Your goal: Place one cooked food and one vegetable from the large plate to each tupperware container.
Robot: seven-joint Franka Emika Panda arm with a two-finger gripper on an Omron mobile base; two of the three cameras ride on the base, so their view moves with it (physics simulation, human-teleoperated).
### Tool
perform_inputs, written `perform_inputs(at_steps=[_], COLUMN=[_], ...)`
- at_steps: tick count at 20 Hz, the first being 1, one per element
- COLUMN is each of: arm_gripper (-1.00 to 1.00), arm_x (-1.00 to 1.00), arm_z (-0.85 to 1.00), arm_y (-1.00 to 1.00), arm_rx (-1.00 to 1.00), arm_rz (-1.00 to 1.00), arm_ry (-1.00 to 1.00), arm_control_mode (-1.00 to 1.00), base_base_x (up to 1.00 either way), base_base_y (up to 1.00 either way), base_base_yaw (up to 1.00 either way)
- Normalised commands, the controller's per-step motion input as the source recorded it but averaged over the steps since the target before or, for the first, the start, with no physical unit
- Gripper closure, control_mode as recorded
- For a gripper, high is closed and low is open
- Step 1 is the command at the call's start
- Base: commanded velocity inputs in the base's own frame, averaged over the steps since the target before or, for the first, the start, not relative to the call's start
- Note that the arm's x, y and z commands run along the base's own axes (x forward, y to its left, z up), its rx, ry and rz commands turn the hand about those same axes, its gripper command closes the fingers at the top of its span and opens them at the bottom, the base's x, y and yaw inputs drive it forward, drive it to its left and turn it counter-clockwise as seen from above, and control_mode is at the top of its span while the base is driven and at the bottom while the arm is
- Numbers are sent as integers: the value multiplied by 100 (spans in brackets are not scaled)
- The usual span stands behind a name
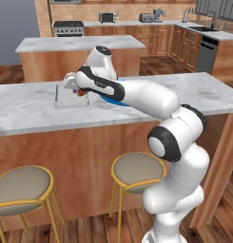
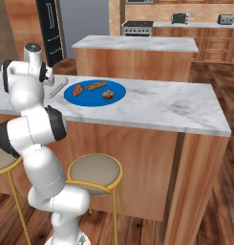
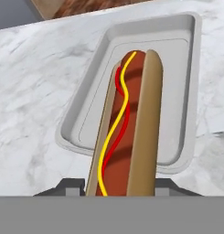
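Observation:
My gripper [image 1: 76,91] hangs just over the pale grey tupperware container [image 1: 65,100] on the marble counter, shut on a hot dog [image 3: 127,128], one of the cooked food pieces. In the hand view the hot dog, with its yellow and red sauce lines, runs lengthwise above the container's [image 3: 177,68] bare floor. To the right lies the large blue plate [image 2: 90,101]. On it are a second hot dog [image 2: 96,86], a red-orange carrot-like vegetable [image 2: 78,89] and a brown lumpy vegetable [image 2: 108,95]. My arm hides most of the plate [image 1: 113,100] in the left base view.
The counter [image 2: 161,107] runs wide to the right of the plate. Two round stools [image 1: 137,171] [image 1: 20,187] stand beneath its near edge. A second island [image 1: 80,45] stands behind, with kitchen cabinets and appliances further back.

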Motion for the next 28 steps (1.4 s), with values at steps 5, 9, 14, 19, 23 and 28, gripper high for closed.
perform_inputs(at_steps=[5, 9, 14, 19, 23, 28], arm_gripper=[100, 100, 100, 100, 100, 100], arm_x=[0, 0, 0, 0, 0, 2], arm_z=[-20, -19, -17, -14, -12, -12], arm_y=[6, 1, 0, 3, 12, 6], arm_rx=[-1, 0, 0, 0, -1, 0], arm_rz=[0, 0, 0, 0, 0, 0], arm_ry=[2, 1, 0, 0, 0, 0], arm_control_mode=[-100, -100, -100, -100, -100, -100], base_base_x=[0, 0, 0, 0, 0, 0], base_base_y=[0, 0, 0, 0, 0, 0], base_base_yaw=[0, 0, 0, 0, 0, 0])
